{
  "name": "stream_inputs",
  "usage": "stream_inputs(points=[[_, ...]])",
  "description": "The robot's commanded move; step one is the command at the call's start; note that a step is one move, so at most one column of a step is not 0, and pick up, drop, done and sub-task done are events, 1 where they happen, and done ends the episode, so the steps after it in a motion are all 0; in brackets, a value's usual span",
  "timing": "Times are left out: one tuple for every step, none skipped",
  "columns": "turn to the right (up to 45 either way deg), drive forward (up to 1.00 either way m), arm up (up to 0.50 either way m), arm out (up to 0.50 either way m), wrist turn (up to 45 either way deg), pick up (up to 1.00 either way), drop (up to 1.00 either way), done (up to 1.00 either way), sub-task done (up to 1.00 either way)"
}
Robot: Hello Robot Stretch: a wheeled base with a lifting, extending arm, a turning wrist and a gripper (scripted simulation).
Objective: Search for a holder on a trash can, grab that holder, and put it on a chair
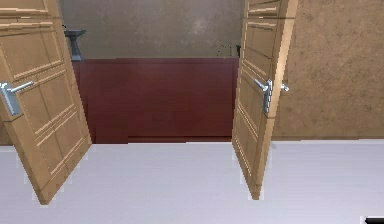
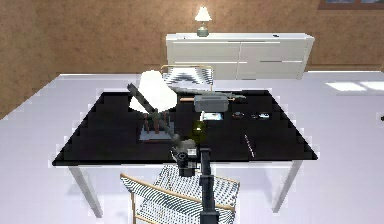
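Gripper (image 2: 186,157): you cannot tell its jaws' state or load.
Risk: driving off, your arm (image 2: 205,192) may sweep the black table (image 2: 100,135).

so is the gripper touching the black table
Cannot tell. In the arm side view the gripper overlaps the near edge of the black table, with neither a gap nor contact plainly visible.

No legible text, label, brand, number or sign found in either view. Wooden doors (image 1: 40,95), left and right of the forward view: plain faces. White tilted lampshade (image 2: 157,92) on the black table (image 2: 105,130), arm side view centre: no readable print.
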Motion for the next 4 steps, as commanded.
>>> stream_inputs(points=[[0.0,0.00,0.10,0.00,0.0,0.00,0.00,0.00,0.00],[0.0,0.00,0.30,0.00,0.0,0.00,0.00,0.00,0.00],[0.0,0.00,0.00,0.00,-45.0,0.00,0.00,0.00,0.00],[0.0,0.00,0.00,0.00,-45.0,0.00,0.00,0.00,0.00]])
